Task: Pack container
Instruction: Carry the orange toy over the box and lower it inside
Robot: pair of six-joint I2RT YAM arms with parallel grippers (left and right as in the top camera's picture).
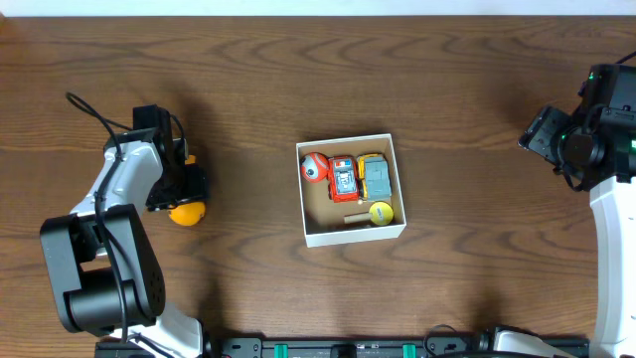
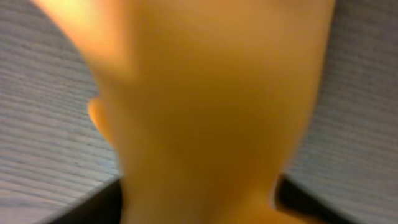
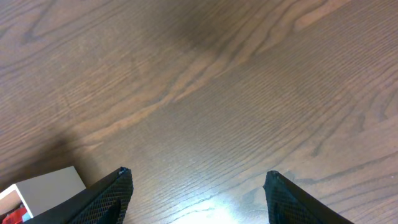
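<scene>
Dark wood surface (image 1: 318, 70), container (image 1: 356, 236) at its centre part-filled with toys (image 1: 345, 182): I cannot tell whether my left end effector (image 1: 186, 189) grips the orange toy (image 1: 186, 213) well to its left, so a loose hold may drop it short; right end effector (image 3: 198, 175) hangs released.

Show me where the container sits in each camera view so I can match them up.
Overhead: the container sits at the centre of the table.
Left wrist: not in view; a blurred orange object fills the picture.
Right wrist: only its white corner shows, at the bottom left.
Shared landmark: the dark wood-grain table.
</scene>
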